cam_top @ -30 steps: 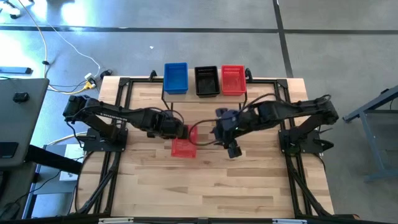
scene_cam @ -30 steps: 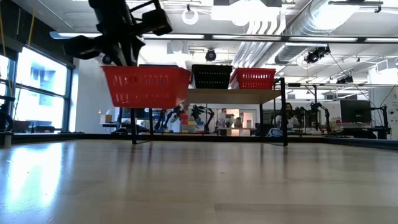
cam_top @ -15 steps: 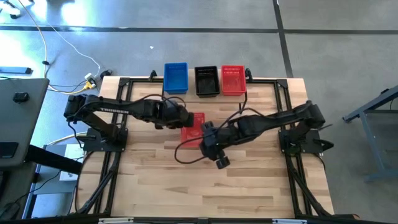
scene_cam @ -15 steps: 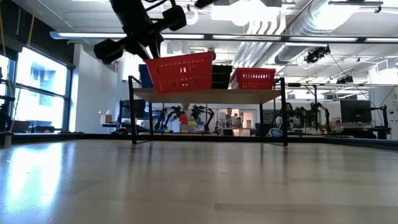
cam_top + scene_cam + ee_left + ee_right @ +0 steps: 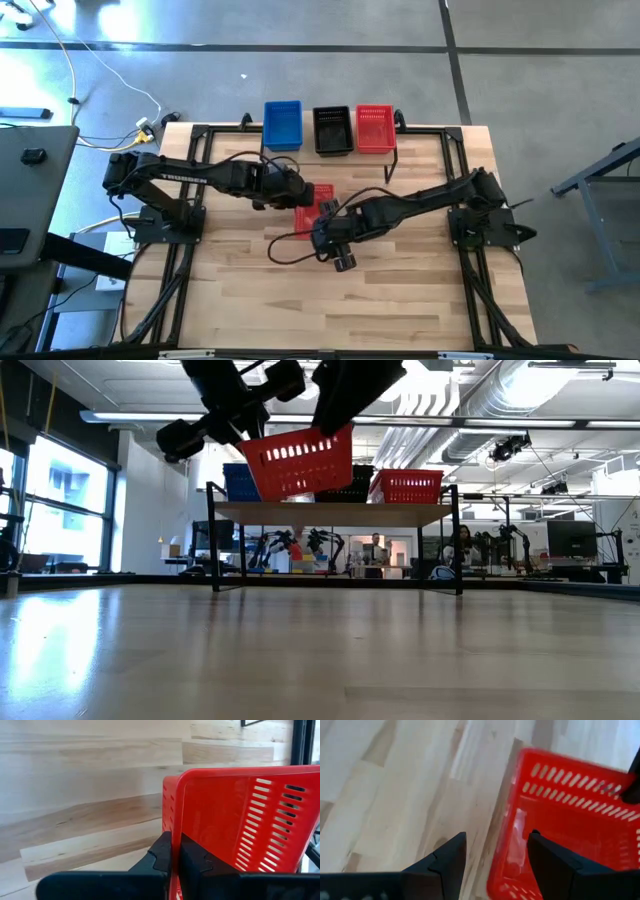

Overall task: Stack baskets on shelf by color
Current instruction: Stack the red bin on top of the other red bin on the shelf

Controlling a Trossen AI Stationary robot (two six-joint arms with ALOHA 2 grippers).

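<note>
Red basket [image 5: 312,206] is being held in the air above mid-table [image 5: 400,300], tilted, as seen in low view [image 5: 298,462]. Its rim is being pinched by left hand [image 5: 287,192], clenched on one wall; in left wrist view the two fingers [image 5: 165,857] are closed on the basket's edge [image 5: 240,820], one inside, one outside. Right hand [image 5: 322,225] is being brought to the basket's near side, fingers spread apart; in right wrist view one finger [image 5: 547,857] is sitting inside the basket [image 5: 570,830] and the other outside the wall, w/ the jaws not closed on it. Right arm is being reached in from the table's right side, left arm from the left.

Farther back, shelf [image 5: 330,153] is standing at the table's far edge. On it, L to R: blue basket [image 5: 282,125], black basket [image 5: 332,129], another red basket [image 5: 375,128], set side by side. Stack counts can't be told. In low view the held basket is overlapping the blue [image 5: 238,482] and black ones on the shelf [image 5: 340,512].
</note>
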